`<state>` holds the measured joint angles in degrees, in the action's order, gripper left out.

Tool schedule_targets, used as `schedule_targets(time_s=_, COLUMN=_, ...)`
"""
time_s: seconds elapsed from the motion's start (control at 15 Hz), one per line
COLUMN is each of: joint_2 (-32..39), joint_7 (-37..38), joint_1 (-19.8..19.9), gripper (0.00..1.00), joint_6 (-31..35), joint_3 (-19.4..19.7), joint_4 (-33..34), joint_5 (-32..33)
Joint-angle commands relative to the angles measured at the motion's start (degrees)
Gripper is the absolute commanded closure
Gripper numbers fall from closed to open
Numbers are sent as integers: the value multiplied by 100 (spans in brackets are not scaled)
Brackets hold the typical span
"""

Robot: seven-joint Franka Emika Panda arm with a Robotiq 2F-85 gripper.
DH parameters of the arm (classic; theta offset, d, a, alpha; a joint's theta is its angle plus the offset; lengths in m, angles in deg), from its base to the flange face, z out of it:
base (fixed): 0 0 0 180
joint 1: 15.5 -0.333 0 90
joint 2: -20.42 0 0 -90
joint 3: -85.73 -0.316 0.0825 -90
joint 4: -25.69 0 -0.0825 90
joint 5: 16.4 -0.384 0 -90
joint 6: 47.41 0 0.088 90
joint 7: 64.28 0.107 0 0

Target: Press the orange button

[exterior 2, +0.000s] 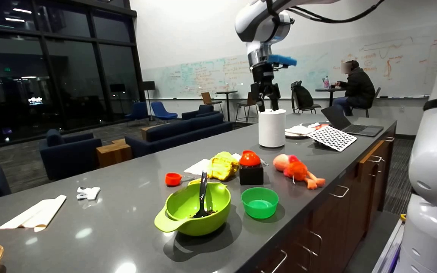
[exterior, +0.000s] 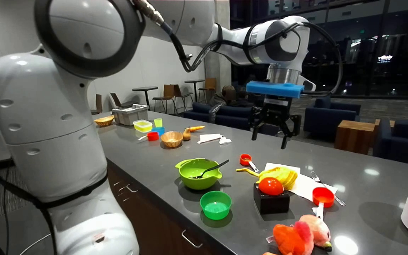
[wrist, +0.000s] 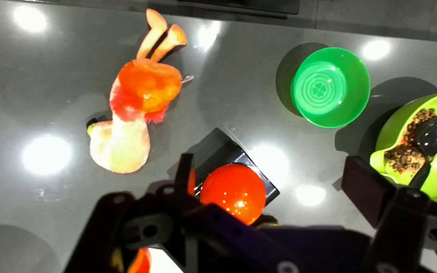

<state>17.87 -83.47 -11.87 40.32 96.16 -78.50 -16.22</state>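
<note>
The orange button is a round orange-red dome [exterior: 271, 186] on top of a black square box [exterior: 272, 204]. It stands upright on the grey counter in both exterior views [exterior 2: 250, 158]. In the wrist view the dome [wrist: 237, 189] lies between the fingers, nearer the left one, and its lower edge is hidden by the gripper. My gripper [exterior: 268, 140] is open and empty, with its fingers pointing down. It hangs well above the counter and the button, touching nothing. The gripper also shows in an exterior view [exterior 2: 268, 107] and in the wrist view [wrist: 277, 180].
A green bowl [exterior: 215, 214] and a lime bowl [exterior: 196, 183] holding a black spoon [exterior 2: 202, 195] stand beside the button. A yellow lumpy thing [exterior: 282, 175] touches or nearly touches the box. A pink-orange plush [exterior: 292, 239], a red measuring cup [exterior: 323, 196] and a white cylinder [exterior 2: 272, 129] are nearby.
</note>
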Motion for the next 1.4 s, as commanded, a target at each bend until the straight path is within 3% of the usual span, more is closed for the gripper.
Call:
schedule_targets(time_s=0.0, joint_2=138, joint_7=-91, joint_1=138, gripper=0, joint_6=-144, joint_3=-115, joint_4=174, joint_5=-72)
schedule_targets(time_s=0.53, joint_2=302, joint_7=-192, joint_1=171, gripper=0, joint_6=-312, joint_3=-121, joint_4=408, joint_5=-116)
schedule_targets(time_s=0.73, joint_2=300, joint_7=75, joint_1=123, gripper=0, joint_6=544, joint_3=-220, joint_4=261, joint_5=23)
schedule_targets(time_s=1.07, joint_2=395, joint_7=848, joint_1=80, gripper=0, joint_6=2331, joint_3=-396, joint_4=18, joint_5=-309)
schedule_targets(time_s=1.33, joint_2=494, joint_7=1179, joint_1=26, gripper=0, joint_6=3195, joint_3=-542, joint_4=-137, joint_5=-317)
